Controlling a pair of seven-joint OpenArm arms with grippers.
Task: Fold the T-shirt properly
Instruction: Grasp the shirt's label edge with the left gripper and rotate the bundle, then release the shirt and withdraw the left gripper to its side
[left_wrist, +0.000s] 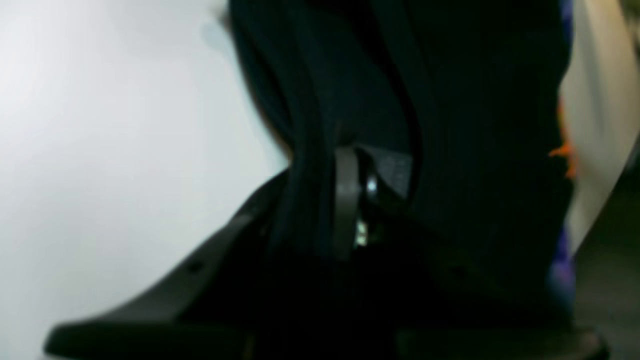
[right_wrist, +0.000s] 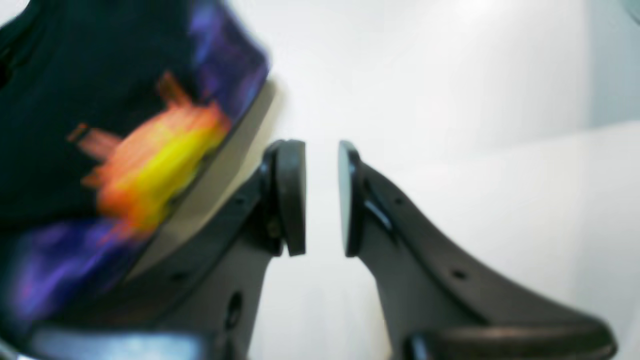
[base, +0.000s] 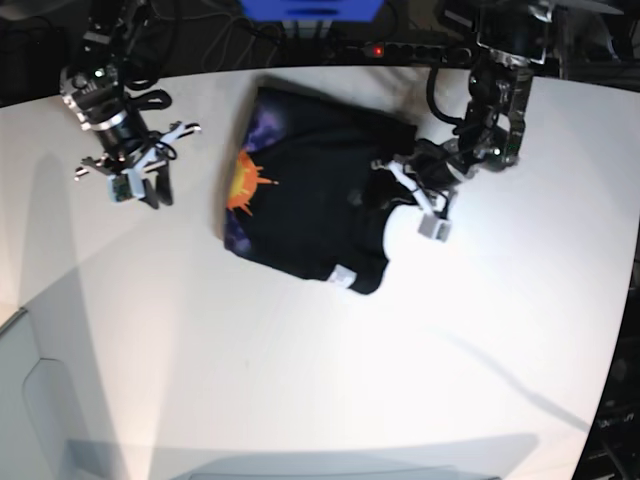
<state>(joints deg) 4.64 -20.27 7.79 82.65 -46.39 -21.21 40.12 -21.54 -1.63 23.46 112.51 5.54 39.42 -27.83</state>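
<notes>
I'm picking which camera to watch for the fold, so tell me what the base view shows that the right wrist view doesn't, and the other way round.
Only the base view shows the left gripper, pinching the shirt's right-hand edge in that picture, and the white label near the shirt's lower corner.

Only the right wrist view shows plainly the gap between the right gripper's fingertips, with nothing between them.

Both show the black T-shirt, its orange and purple print along one edge, the right gripper beside it, and the white table.
</notes>
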